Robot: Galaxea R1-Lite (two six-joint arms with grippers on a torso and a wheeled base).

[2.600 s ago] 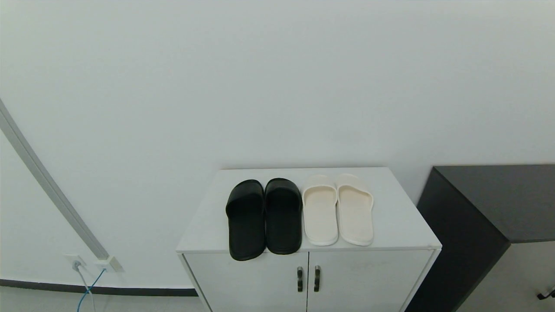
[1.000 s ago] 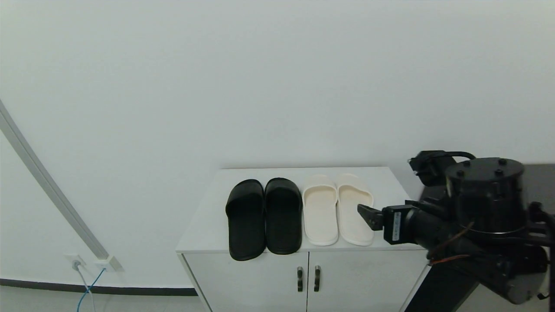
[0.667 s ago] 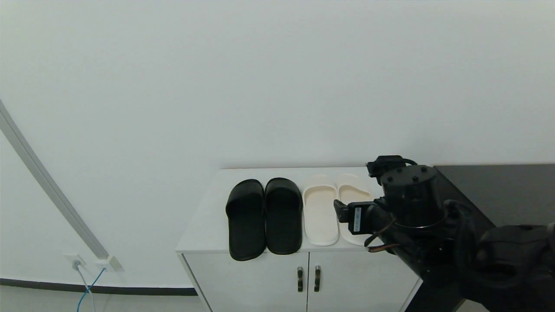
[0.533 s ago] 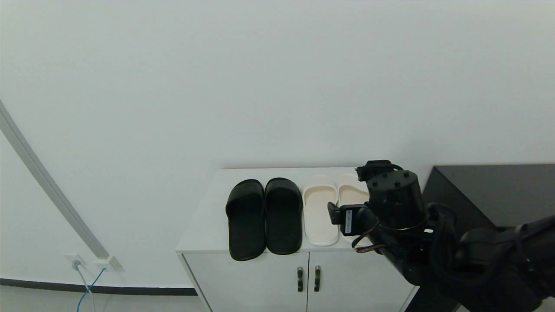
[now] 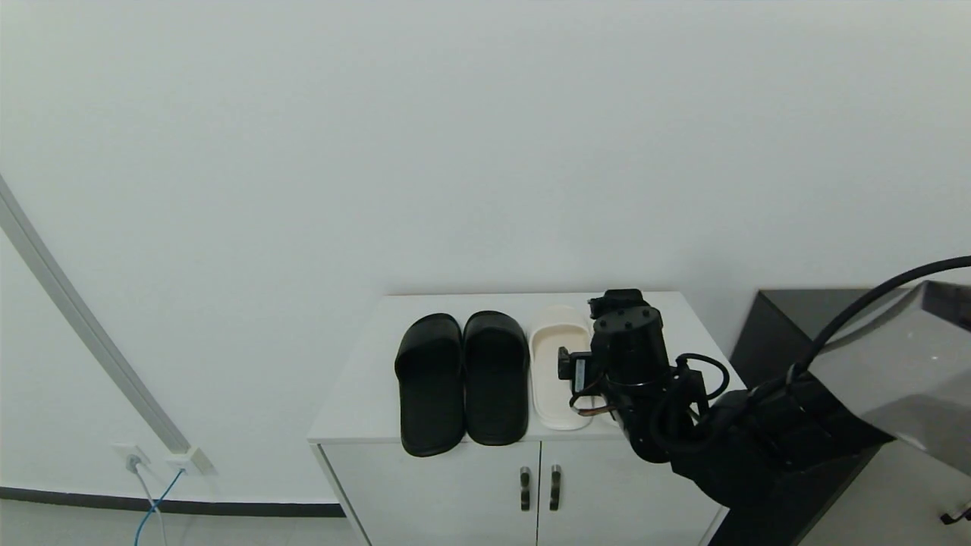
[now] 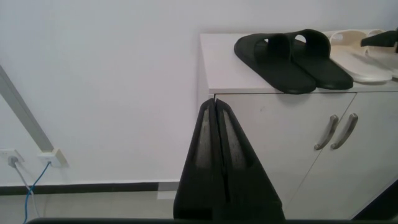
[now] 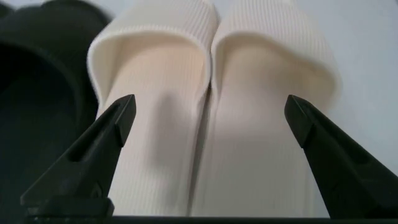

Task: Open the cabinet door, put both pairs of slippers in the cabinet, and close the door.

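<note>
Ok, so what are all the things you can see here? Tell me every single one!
black slippers: two, black, side by side on the cabinet top, left part
white slippers: two, cream white, on the cabinet top just right of the black ones
cabinet: one, white, against the wall
doors: two, white, both shut
handles: two, dark metal, where the doors meet
dark cabinet: one, black, right of the white one
wall sockets: two, white, low on the wall, left
cables: two, one blue and one white, hanging from the sockets
right gripper: one, black, open above the white slippers
left gripper: one, black, shut, low before the cabinet's left corner
</note>
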